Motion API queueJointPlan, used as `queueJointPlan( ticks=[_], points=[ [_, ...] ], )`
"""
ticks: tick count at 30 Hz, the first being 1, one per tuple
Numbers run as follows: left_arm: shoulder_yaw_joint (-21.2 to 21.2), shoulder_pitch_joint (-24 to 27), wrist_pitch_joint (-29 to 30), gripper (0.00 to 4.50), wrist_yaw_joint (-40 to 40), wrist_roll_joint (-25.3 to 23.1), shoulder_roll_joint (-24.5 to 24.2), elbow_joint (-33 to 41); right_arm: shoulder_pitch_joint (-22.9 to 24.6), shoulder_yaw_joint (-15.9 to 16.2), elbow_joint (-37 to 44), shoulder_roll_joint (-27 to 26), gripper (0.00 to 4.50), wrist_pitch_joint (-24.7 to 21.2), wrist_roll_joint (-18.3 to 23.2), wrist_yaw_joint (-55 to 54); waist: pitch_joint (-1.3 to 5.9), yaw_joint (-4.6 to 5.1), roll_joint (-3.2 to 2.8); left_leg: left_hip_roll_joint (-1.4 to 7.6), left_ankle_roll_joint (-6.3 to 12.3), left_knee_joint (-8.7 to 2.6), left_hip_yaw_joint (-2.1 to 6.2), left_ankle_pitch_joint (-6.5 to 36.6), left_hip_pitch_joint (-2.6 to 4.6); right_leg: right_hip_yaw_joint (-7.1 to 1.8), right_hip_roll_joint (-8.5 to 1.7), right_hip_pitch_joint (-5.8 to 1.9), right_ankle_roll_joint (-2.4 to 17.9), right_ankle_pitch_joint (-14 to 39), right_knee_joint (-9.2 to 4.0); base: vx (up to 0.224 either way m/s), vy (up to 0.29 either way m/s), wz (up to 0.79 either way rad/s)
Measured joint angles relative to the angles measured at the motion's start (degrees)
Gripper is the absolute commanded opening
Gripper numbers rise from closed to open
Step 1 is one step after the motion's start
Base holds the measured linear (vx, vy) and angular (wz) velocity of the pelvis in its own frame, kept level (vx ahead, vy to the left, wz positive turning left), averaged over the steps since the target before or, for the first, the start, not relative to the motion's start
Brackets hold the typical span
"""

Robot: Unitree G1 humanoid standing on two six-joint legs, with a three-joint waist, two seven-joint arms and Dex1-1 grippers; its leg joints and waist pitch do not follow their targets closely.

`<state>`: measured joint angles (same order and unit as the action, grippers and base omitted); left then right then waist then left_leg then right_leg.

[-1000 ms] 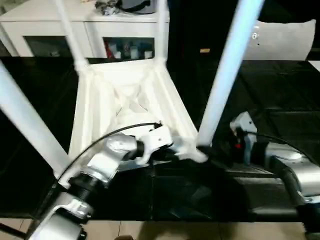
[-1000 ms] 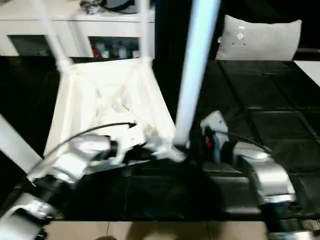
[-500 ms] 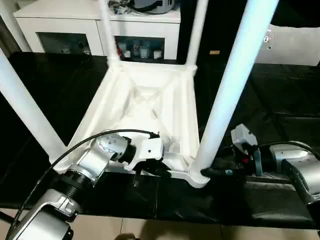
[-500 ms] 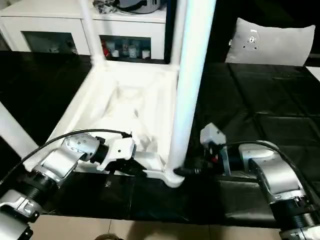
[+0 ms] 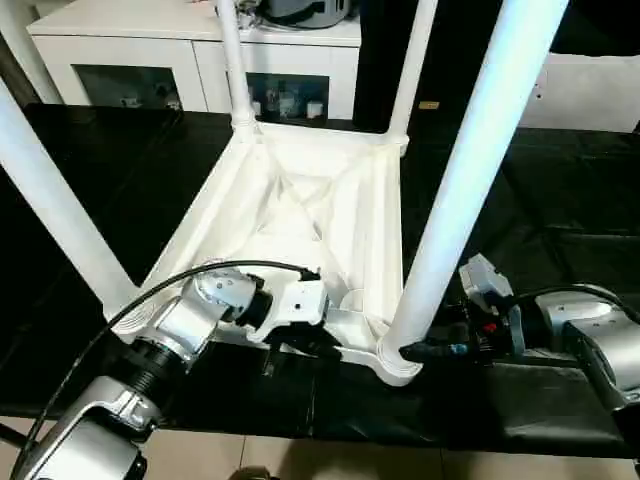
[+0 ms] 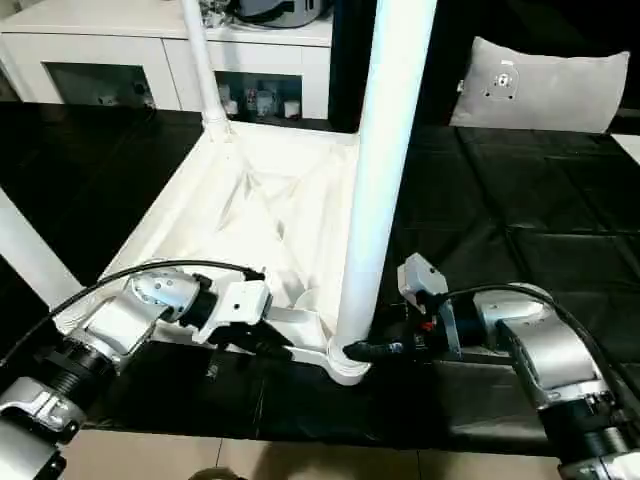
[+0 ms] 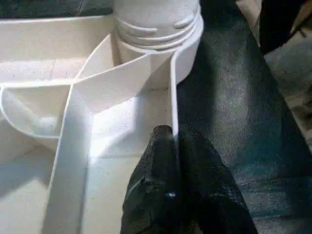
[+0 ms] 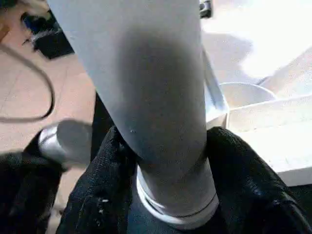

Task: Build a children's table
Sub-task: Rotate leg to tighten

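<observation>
While the table top [image 5: 300, 220] lies upside down on the black worktable [image 5: 560, 200] in the head views, four white legs stand up from its corners. The left gripper [image 5: 318, 345] sits at the near rim; the right gripper [image 6: 372, 350] reaches the foot of the near right leg [image 5: 470, 170].

In the left wrist view, the left gripper's black fingers [image 7: 161, 165] are pressed together on the thin rim wall [image 7: 172, 105], pinching it just below the corner socket [image 7: 158, 29]. That narrow hold could slide off if the top is tugged.

In the right wrist view, the right fingers [image 8: 105, 165] straddle the leg's base, one on each side, touching it. If they twist or push sideways, the leg could likely tilt in its socket or lift the top's near corner.
</observation>
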<state>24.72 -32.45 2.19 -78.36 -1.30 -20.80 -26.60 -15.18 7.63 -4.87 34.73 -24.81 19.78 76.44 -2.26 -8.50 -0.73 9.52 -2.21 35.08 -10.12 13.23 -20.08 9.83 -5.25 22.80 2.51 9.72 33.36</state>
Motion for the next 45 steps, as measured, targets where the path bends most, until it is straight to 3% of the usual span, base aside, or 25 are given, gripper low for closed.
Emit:
queueJointPlan(
  ticks=[3, 7, 9, 13, 14, 18, 22, 30, 34, 41, 45],
  points=[
    [-2.11, 0.08, 5.3, 0.0, 4.46, -0.78, 0.48, 0.43, 0.06, -2.26, 0.82, -4.54, 1.96, -3.64, -0.75, -8.9, -0.01, 0.99, 0.03, 0.02, -0.25, -0.03, -0.03, -0.14, 0.06, -0.04, 0.04, -0.12, 0.06, -0.03, 0.12, 0.0, 0.0, 0.0],
    [-4.07, -0.05, 10.99, 0.0, 14.2, -2.87, 4.73, 0.43, -1.14, -5.63, 0.0, -11.49, 1.95, -6.21, -3.87, -24.05, -0.07, 4.11, 0.11, 0.08, -0.75, -0.03, -0.03, -0.14, 0.09, 0.1, 0.07, -0.16, 0.03, -0.08, -0.15, 0.0, 0.0, 0.0],
    [-4.97, -0.04, 13.73, 0.0, 18.7, -2.97, 7.19, 0.39, -2.64, -7.32, -1.01, -14.67, 1.94, -7.76, -4.91, -30.36, -0.08, 5.09, 0.13, 0.16, -0.76, -0.04, -0.01, -0.16, 0.06, 0.24, 0.08, -0.19, 0.02, -0.1, -0.28, 0.0, 0.0, 0.0],
    [-7.03, -0.02, 18.11, 0.0, 27.89, -3.6, 11.92, 0.33, -4.51, -8.81, -1.72, -20.31, 1.94, -8.36, -7.74, -42.77, -0.06, 5.55, 0.1, 0.14, -0.75, -0.14, 0.0, -0.15, 0.02, 0.23, 0.08, -0.15, 0.07, -0.25, -0.29, 0.0, 0.0, 0.0],
    [-7.15, -0.04, 18.6, 0.0, 29.45, -4.13, 12.79, 0.33, -4.85, -9.06, -2.02, -21.44, 2.28, -8.13, -8.35, -44.7, -0.03, 5.56, 0.05, 0.14, -0.69, -0.18, 0.0, -0.17, 0.01, 0.23, 0.09, -0.13, 0.08, -0.26, -0.29, 0.0, 0.0, 0.0],
    [-8.0, -0.23, 20.13, 0.0, 33.28, -5.11, 15.47, 0.53, -4.89, -10.46, -3.1, -25.06, 2.63, -5.24, -9.16, -50.57, 0.12, 5.15, -0.22, 0.1, -0.28, -0.36, -0.01, -0.2, -0.13, 0.19, 0.08, 0.06, 0.07, -0.19, -0.31, 0.0, 0.0, 0.0],
    [-7.15, 0.22, 20.65, 0.0, 32.64, -5.06, 15.7, 2.3, -4.89, -10.86, -3.0, -24.18, 3.05, -5.22, -8.36, -49.17, 0.1, 4.21, -0.39, 0.11, -0.11, -0.36, -0.04, -0.1, -0.4, 0.19, 0.05, 0.3, 0.41, -0.23, -0.22, 0.0, 0.0, 0.0],
    [-5.92, 0.72, 17.47, 0.0, 26.05, -3.88, 12.46, 2.72, -3.39, -8.62, -2.27, -15.98, 3.7, -4.69, -6.4, -36.94, 0.08, 3.13, -0.42, 0.12, -0.07, -0.29, -0.07, -0.09, -0.38, 0.19, 0.05, 0.31, 0.28, -0.14, -0.19, 0.0, 0.0, 0.0],
    [-4.33, 1.48, 12.28, 0.0, 18.39, -2.02, 8.05, 2.72, -2.79, -6.08, -2.47, -9.09, 3.99, -0.96, -6.39, -27.25, 0.06, 1.88, -0.45, 0.13, -0.08, -0.14, -0.04, -0.1, -0.18, 0.17, 0.05, 0.29, 0.13, -0.14, -0.18, 0.0, 0.0, 0.0],
    [-3.06, 1.56, 5.68, 0.0, 9.19, -1.26, 2.74, 2.31, -2.57, -4.52, -2.46, -3.0, 3.83, 0.87, -3.43, -12.67, 0.05, 0.17, -0.43, 0.12, -0.06, 0.08, -0.04, -0.1, -0.2, 0.08, 0.04, 0.19, 0.11, -0.21, -0.14, 0.0, 0.0, 0.0],
    [-1.66, 1.03, 3.12, 0.0, 5.56, -1.05, 0.94, 1.74, -2.14, -1.94, -2.43, -0.28, 3.61, 2.65, -3.16, -6.77, 0.05, -0.13, -0.43, 0.13, -0.06, 0.09, -0.04, -0.1, -0.2, 0.08, 0.04, 0.18, 0.14, -0.24, -0.11, 0.0, 0.0, 0.0]
  ],
)
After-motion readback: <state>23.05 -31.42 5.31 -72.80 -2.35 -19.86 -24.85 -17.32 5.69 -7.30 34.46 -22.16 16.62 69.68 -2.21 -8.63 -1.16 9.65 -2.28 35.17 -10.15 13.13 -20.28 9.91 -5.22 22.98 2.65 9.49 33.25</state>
